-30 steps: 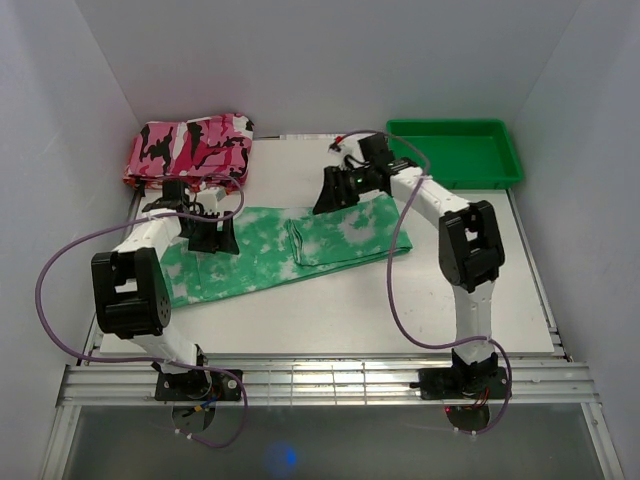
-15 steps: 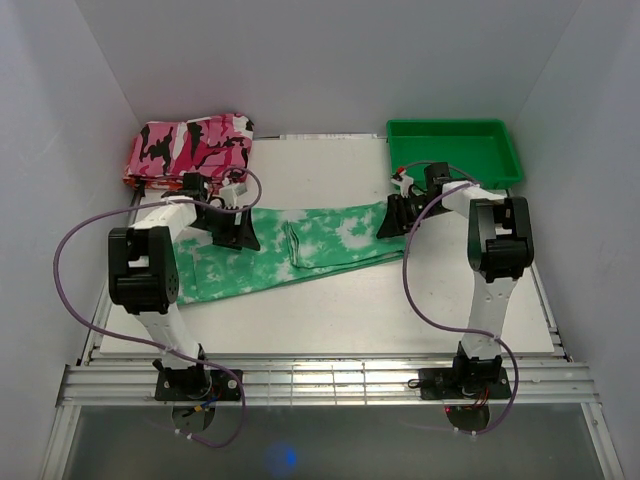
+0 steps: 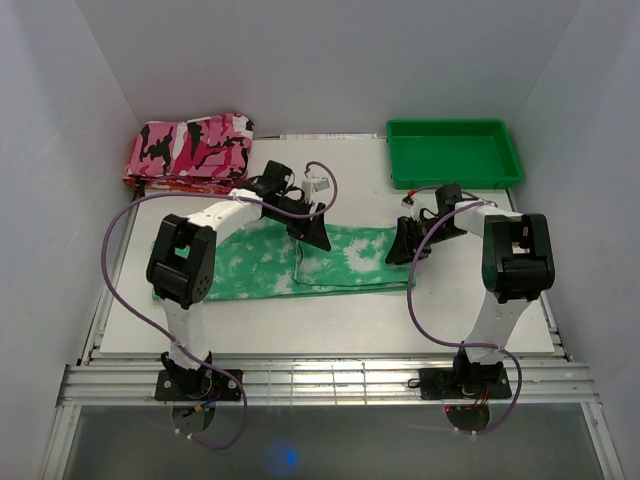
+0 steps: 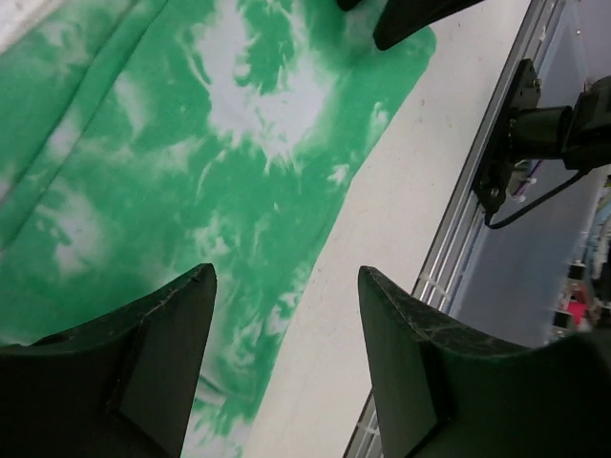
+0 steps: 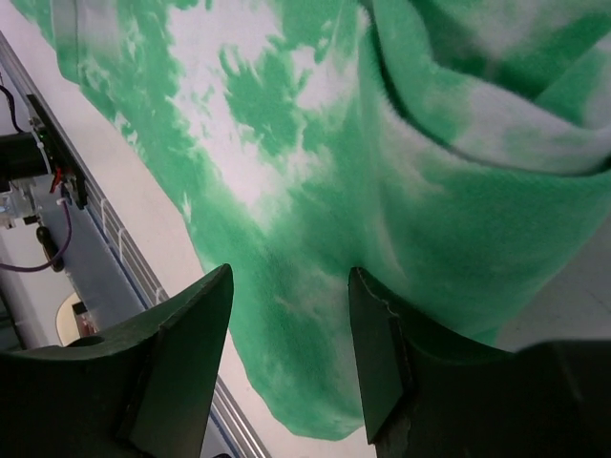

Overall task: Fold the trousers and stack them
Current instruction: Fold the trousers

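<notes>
The trousers, bright green with white blotches, lie in a long strip across the middle of the table. They also fill the left wrist view and the right wrist view. My left gripper is open and empty over the strip's middle; in its wrist view the left gripper stands above the cloth's near edge and bare table. My right gripper is open and empty at the strip's right end. In its wrist view the right gripper hangs just above bunched cloth, nothing between the jaws.
A pink, black and white camouflage folded cloth lies at the back left. A green plastic tray stands at the back right. The metal rail runs along the table's near edge, also in the left wrist view.
My left gripper has moved right, from the trousers' left part to their middle. My right gripper has swung from the back centre to the right end. The cloth now lies flatter and nearer.
</notes>
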{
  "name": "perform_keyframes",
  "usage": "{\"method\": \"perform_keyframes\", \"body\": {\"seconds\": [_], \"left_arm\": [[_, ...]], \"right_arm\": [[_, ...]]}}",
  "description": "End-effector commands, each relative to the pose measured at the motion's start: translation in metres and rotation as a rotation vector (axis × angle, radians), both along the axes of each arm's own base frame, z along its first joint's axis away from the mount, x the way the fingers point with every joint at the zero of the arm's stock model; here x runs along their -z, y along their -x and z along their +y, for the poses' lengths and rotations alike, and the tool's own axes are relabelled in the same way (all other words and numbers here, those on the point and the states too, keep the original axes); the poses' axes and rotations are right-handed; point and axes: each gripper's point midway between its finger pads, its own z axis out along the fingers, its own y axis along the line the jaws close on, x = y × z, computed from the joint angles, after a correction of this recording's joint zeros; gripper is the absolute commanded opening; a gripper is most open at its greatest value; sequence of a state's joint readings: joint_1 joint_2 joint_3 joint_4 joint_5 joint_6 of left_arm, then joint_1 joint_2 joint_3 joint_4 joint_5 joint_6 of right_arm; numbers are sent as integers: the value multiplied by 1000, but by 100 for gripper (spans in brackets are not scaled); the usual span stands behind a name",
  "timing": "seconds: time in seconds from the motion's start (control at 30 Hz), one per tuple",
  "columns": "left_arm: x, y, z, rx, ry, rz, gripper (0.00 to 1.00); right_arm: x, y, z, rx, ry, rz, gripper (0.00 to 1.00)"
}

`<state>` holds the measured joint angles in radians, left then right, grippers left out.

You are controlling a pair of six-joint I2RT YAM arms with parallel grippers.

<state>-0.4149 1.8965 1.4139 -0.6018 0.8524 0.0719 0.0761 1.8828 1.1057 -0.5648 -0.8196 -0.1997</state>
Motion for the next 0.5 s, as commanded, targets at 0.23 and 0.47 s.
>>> {"method": "perform_keyframes", "body": {"seconds": [0.23,0.47], "left_arm": [[70,-32,-3,-151,-3,269,67],[95,-47,27,-183,-70,270,67]], "right_arm": [[-35,-76,9,13,-28,-156,56],[35,-81,-9,-9,101,-85,55]]}}
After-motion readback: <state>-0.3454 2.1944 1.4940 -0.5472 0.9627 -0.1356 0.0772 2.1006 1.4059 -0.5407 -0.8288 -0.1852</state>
